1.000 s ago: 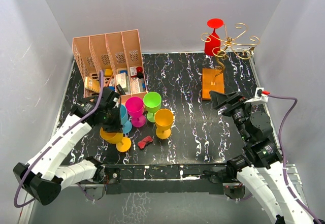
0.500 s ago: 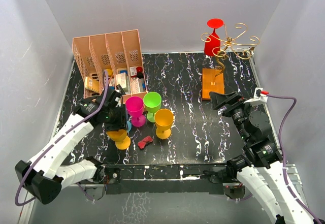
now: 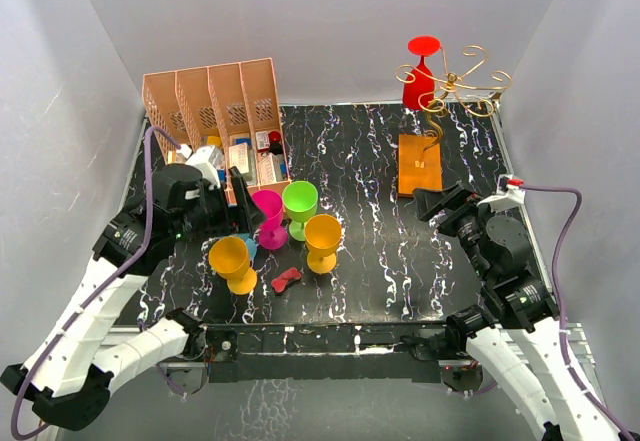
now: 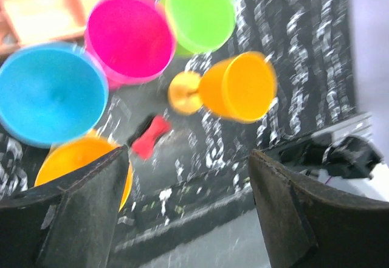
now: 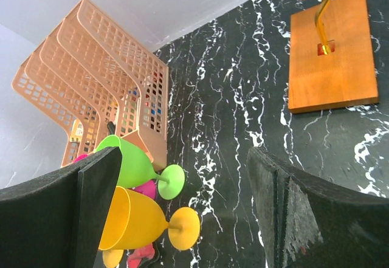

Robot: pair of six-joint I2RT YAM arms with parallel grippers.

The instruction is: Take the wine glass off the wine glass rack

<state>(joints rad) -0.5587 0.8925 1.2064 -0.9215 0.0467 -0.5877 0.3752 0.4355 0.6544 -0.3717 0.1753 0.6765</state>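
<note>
A red wine glass [image 3: 417, 83] hangs upside down on the wine glass rack [image 3: 468, 82], a gold wire stand at the back right with an orange-brown wooden base [image 3: 419, 165]. My right gripper [image 3: 431, 204] is open and empty in front of that base, apart from it. In the right wrist view the base [image 5: 331, 55] lies ahead of the right gripper [image 5: 182, 213], to its right. My left gripper [image 3: 243, 223] hovers open over a cluster of glasses on the left. The left wrist view shows the left gripper [image 4: 188, 213] holding nothing, and only a corner of the rack's base.
A pink slotted file organiser [image 3: 212, 126] stands at the back left. Before it stand a blue glass [image 4: 48, 92], a pink glass [image 3: 266, 211], a green glass [image 3: 299, 201], an orange glass [image 3: 322, 236] and a yellow-orange glass [image 3: 230, 262]. A small red object [image 3: 286, 279] lies nearby.
My left gripper has opened, let go of the yellow-orange glass, which now stands on the table, and risen and moved back. The right arm has barely moved.
</note>
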